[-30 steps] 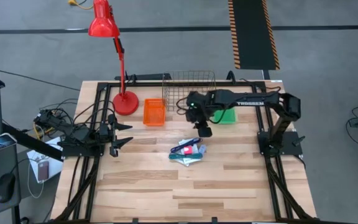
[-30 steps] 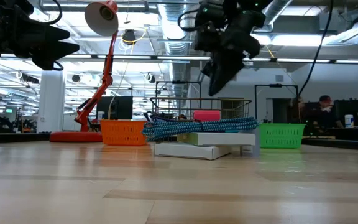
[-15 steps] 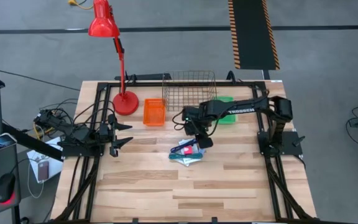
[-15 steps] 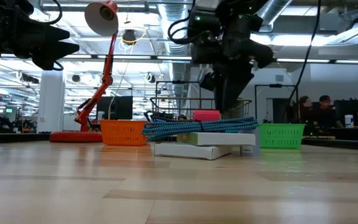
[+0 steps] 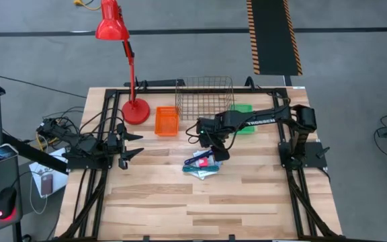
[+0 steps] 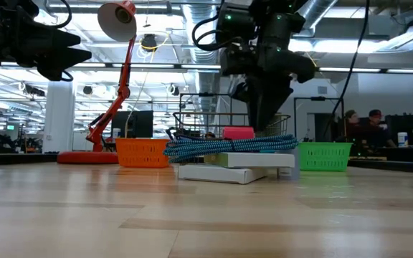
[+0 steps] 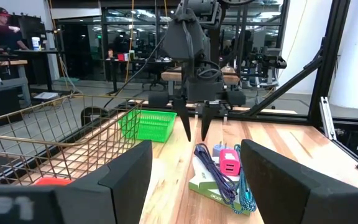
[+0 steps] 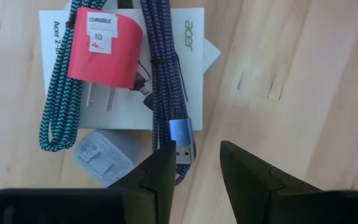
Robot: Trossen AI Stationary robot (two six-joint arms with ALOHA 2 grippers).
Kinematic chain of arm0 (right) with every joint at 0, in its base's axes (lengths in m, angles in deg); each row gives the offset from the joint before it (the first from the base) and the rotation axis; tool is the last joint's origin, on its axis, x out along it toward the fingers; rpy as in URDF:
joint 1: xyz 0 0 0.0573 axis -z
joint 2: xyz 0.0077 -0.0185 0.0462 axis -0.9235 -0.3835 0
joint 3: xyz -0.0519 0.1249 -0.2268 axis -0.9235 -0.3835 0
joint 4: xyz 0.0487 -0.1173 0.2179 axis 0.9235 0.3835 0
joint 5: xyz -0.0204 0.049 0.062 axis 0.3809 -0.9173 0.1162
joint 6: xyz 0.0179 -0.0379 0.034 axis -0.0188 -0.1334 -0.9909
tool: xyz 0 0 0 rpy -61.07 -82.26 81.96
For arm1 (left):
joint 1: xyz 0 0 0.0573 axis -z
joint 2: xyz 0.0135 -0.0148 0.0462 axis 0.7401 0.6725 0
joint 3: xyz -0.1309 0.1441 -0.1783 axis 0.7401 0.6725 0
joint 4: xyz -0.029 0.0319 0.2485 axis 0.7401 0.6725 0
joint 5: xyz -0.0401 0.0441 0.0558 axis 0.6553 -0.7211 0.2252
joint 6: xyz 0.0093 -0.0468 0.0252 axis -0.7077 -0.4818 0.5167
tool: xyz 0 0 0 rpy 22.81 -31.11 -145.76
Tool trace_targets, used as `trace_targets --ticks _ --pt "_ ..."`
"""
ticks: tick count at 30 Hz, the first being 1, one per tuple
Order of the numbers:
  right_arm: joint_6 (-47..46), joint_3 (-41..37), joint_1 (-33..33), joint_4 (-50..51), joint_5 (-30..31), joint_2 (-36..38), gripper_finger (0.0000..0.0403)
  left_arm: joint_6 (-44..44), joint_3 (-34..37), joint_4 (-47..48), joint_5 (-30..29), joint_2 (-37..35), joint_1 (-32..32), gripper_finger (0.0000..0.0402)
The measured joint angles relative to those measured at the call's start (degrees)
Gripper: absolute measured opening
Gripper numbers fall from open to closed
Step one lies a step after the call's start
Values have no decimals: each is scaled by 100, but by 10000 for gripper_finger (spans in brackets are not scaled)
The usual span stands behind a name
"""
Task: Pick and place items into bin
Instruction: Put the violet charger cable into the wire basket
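The items lie in a small pile (image 5: pixel 203 165) at mid-table. A red block (image 8: pixel 104 53), a teal braided cable (image 8: pixel 58 106) and a dark blue braided cable with a USB plug (image 8: pixel 180 134) rest on flat white packets (image 8: pixel 185 37), and a grey adapter lies on the table at their right end. My right gripper (image 5: pixel 220 154) hangs just above the pile's far right end. It points down and is open, with a narrow gap (image 7: pixel 195 137) and nothing between its fingers. My left gripper (image 5: pixel 138 144) waits open at the table's left side.
A wire basket (image 5: pixel 207 94) stands at the far edge, with an orange bin (image 5: pixel 166 121) to its left and a green bin (image 5: pixel 244 117) to its right. A red desk lamp (image 5: pixel 134 107) stands at the far left. The near half of the table is bare wood.
My right gripper has come down and toward the table's near edge, from beside the wire basket to just over the pile, tipping more steeply downward. Most of that travel fell in the first half second. The pile has not moved.
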Motion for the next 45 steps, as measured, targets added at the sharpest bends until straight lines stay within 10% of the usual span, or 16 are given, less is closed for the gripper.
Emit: trace_targets --ticks 14,45 --pt "-61 0 -33 0 0 1 188 0 -1 0 0 2 2 233" --pt "-208 -210 -270 -263 147 -1 192 0 0 -2 0 2 2 233"
